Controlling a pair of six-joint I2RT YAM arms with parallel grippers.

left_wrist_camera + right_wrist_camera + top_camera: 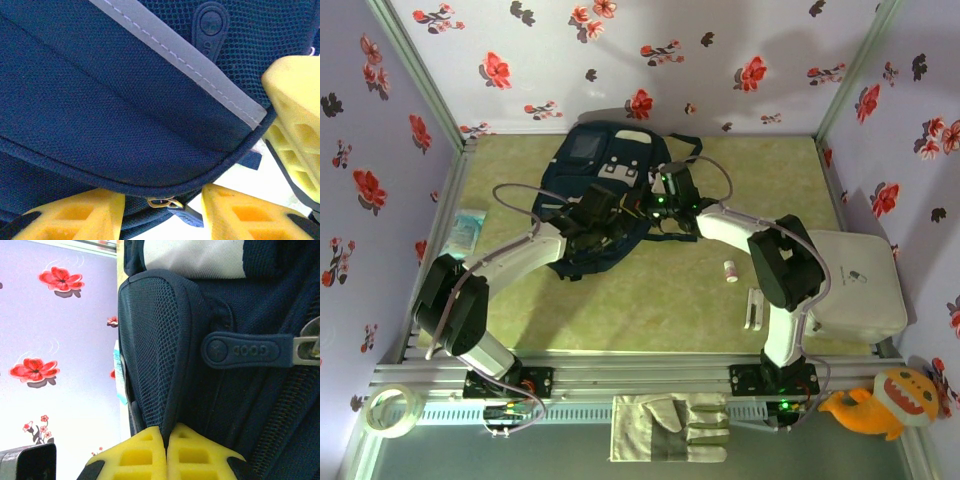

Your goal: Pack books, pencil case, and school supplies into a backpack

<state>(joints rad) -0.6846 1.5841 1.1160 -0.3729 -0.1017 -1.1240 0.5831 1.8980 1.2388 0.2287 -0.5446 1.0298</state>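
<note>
Backpack (582,170) lying flat at the far middle of the green table (650,310), both my arms reaching onto it. My right claw (167,434) is squeezed fully together, pinching the bottom corner of the bag's mesh panel (150,355), while my left claw (162,194) stands partly open astride the bag's piped edge, a brass zip ring (165,202) in the gap, gripping nothing I can make out. A small white tube (730,270) and a white bar (753,308) lie beside my right arm
</note>
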